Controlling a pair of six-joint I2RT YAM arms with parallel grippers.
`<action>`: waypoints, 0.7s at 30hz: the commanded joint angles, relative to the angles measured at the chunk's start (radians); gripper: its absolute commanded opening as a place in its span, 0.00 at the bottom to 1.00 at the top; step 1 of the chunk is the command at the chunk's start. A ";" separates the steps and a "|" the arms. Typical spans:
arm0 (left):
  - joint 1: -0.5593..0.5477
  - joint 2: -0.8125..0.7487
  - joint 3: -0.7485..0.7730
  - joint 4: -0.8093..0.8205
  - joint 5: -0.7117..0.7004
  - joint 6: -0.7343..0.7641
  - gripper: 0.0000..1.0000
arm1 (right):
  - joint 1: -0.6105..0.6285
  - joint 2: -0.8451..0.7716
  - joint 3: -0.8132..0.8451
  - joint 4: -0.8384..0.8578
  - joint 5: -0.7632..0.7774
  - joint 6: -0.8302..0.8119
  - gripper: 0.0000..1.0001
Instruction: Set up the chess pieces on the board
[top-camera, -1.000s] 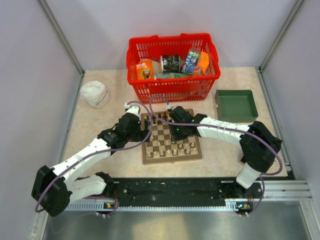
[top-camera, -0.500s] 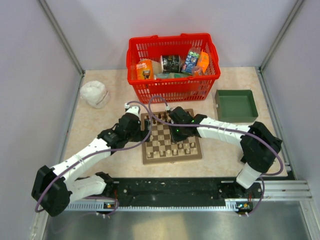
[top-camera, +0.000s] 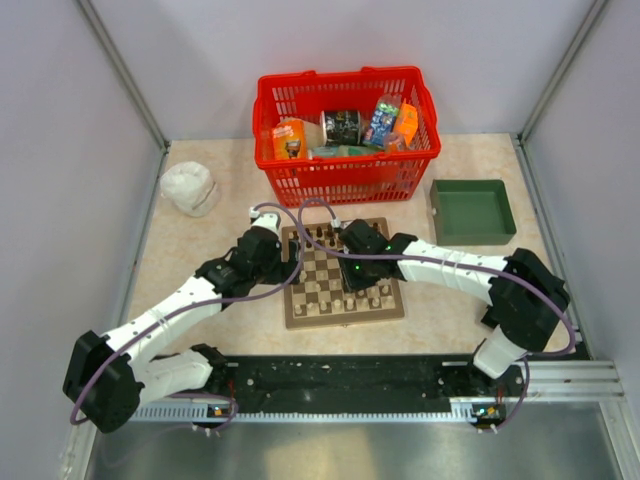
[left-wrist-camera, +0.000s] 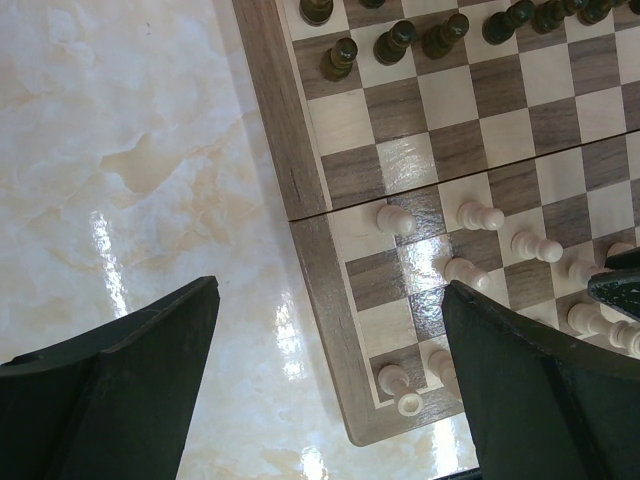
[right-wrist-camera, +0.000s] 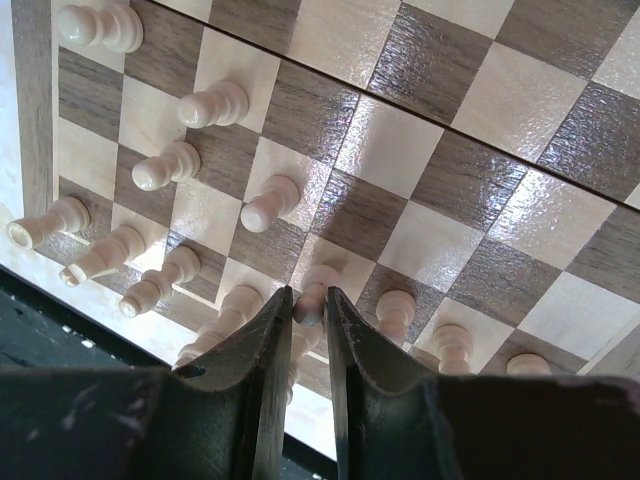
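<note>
1. The table (top-camera: 200, 250), pale and marbled, carries everything. The red basket (top-camera: 345, 175) of packets stands at its far edge.
2. The board (top-camera: 343, 272) lies mid-table, just near of the basket, between the two arms. It seems to lie loose, so a sideways drag from either arm could shift it and upset the rows. It is glossy, checkered in light and dark brown, with a plain tan border and a seam across its middle.
3. The green tray (top-camera: 472, 210) sits to the far right, apart from the board.
4. The left gripper (left-wrist-camera: 328, 290) hovers over the board's left edge with its jaws spread wide and nothing between them. One finger is above bare table, the other above pale pieces. Coming straight down from here would likely knock those over.
5. The right gripper (right-wrist-camera: 308, 300) has its jaws drawn nearly together, pinching the round head of one pale piece (right-wrist-camera: 318, 280) in the near rows. The hold is high and at the fingertips only, so the piece may pivot or slip. Neighbours stand close on both sides, and a finger could tip them.
6. The dark pieces (left-wrist-camera: 395, 40) line the far edge. The pale pieces (right-wrist-camera: 215, 103) fill the near rows. All are tiny turned wood, narrower than a square.
</note>
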 joint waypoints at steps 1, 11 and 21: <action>0.003 -0.022 -0.005 0.031 0.003 0.001 0.99 | 0.011 -0.039 -0.002 0.003 -0.006 0.008 0.21; 0.005 -0.016 -0.003 0.034 0.005 0.001 0.99 | 0.013 -0.024 -0.004 0.003 -0.009 0.003 0.21; 0.003 -0.017 -0.005 0.032 0.002 0.002 0.99 | 0.013 -0.005 0.008 0.005 -0.008 -0.004 0.25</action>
